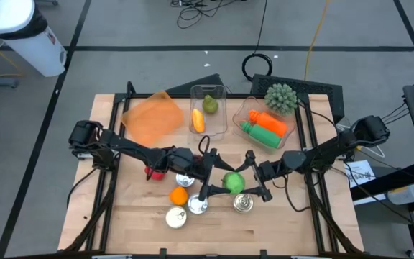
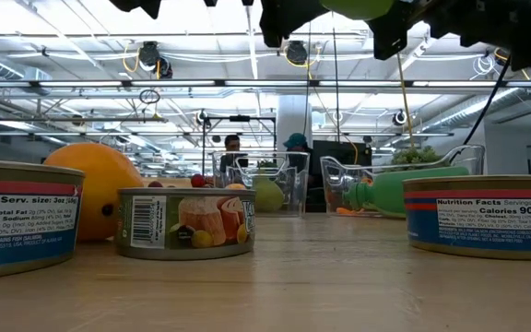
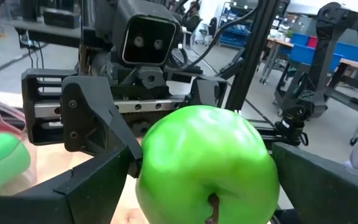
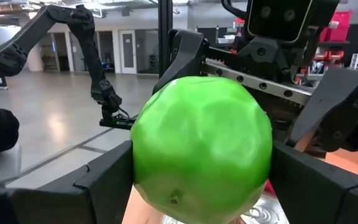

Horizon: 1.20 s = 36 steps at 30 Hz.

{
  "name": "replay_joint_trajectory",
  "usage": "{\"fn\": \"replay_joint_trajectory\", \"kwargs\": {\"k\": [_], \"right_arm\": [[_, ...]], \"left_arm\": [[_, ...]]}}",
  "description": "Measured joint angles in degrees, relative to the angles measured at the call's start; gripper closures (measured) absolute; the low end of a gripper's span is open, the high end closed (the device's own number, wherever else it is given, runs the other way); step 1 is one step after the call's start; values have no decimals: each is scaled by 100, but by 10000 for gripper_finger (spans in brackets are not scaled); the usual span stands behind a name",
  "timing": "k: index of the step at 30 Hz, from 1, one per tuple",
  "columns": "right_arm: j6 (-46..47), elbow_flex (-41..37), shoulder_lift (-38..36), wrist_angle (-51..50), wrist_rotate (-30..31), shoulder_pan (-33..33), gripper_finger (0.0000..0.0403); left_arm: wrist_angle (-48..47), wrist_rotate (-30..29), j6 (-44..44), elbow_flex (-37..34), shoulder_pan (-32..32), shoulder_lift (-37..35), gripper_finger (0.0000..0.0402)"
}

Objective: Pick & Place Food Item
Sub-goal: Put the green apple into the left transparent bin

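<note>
While the two arms meet over the middle of the wooden table (image 1: 279,223), the green apple (image 1: 233,181) sits between both sets of fingers, lifted clear of the tabletop. The right gripper (image 1: 251,180) is closed against the apple's sides. The left gripper (image 1: 216,180) stands at its widest around the same fruit; in the left wrist view its fingers (image 3: 98,183) flank the apple, and whether they touch it cannot be told.

Just beneath and beside the grippers stand four tin cans (image 1: 244,203), (image 1: 198,206), (image 1: 175,217), with an orange (image 1: 179,195) among them; a small red item (image 1: 152,173) lies partly hidden under the left arm.

Farther back, a clear bin (image 1: 208,92) holds a pear (image 1: 210,104) and an elongated orange item (image 1: 198,120). A second clear bin (image 1: 245,108) to its right holds a green bottle-shaped item (image 1: 257,134) and an orange one (image 1: 273,121); a spiky green object (image 1: 282,97) rests at that bin's far corner. An orange translucent lid (image 1: 152,117) lies left of the bins.

At table level, the apple and both grippers are cut off by the frame's upper edge.
</note>
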Motion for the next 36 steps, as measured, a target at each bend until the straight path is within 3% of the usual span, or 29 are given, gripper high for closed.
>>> {"fn": "replay_joint_trajectory", "kwargs": {"k": [6, 12, 22, 36], "right_arm": [[-77, 3, -13, 7, 74, -2, 85], [-190, 8, -18, 59, 132, -11, 84], [-619, 23, -15, -23, 128, -7, 59], [-892, 47, -167, -375, 642, -13, 54]], "left_arm": [[12, -11, 84, 2, -2, 2, 25], [-3, -75, 229, 2, 0, 7, 128], [-220, -212, 483, 7, 0, -215, 129], [-1582, -1571, 946, 2, 9, -1336, 130]]}}
